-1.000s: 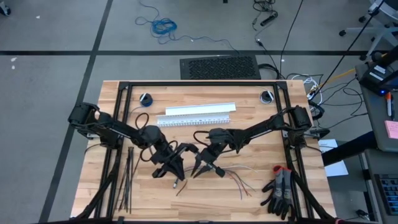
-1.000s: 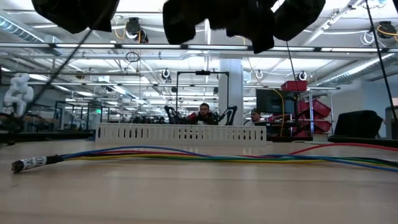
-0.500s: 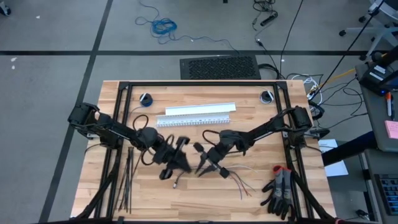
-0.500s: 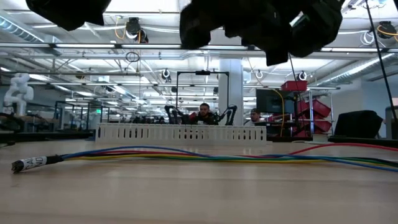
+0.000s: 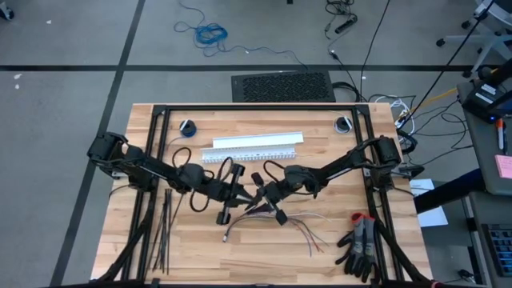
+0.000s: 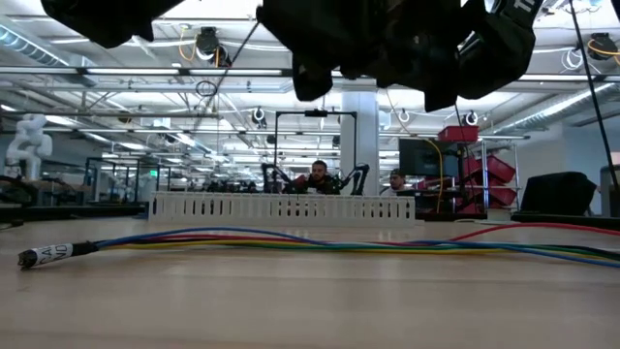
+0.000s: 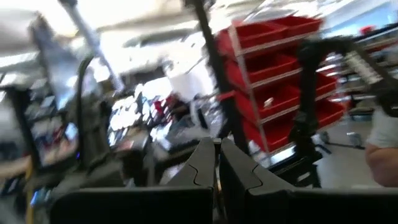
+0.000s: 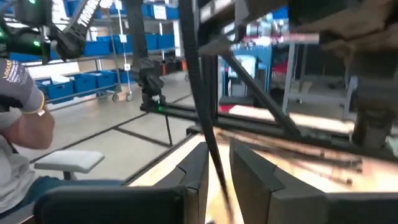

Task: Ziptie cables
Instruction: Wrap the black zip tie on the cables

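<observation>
Cables [image 5: 268, 218] lie below both grippers. Right gripper [image 8: 216, 163] fingers are partly open around a ziptie [image 8: 199, 81]; left gripper [image 7: 217, 163] fingers are pressed together.

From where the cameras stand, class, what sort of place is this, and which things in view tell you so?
Most likely a robotics lab or workshop. Red storage bins and blue storage bins line racks, another robot arm stands in the background, and loose cables trail across the floor beyond the wooden table.

Some partly legible white lettering on a robot arm (cable tag too blurred)
</observation>
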Controlling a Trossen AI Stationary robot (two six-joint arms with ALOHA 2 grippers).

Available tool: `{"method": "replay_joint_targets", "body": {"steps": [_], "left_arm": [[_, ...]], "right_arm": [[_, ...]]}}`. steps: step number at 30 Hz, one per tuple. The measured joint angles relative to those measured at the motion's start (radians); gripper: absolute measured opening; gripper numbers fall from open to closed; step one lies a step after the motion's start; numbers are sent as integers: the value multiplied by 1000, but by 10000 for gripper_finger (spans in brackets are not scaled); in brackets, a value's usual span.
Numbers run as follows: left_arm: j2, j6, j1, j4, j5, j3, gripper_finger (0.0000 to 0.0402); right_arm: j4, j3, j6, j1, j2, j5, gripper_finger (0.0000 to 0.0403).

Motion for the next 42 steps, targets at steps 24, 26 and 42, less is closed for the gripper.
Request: {"method": "replay_joint_targets", "body": {"steps": [24,26,42], "left_arm": [[0,-447,-71,-246,-993,0,10],[0,-447,-71,-246,-993,0,10],[0,-354,-95,-242,-859,0,10]], "right_arm": [[-535,-1,-317,214,-189,1268,59],[-479,-1,-331,196,-190,1268,59],[-426,-1,-211,54,-188,719,59]]}}
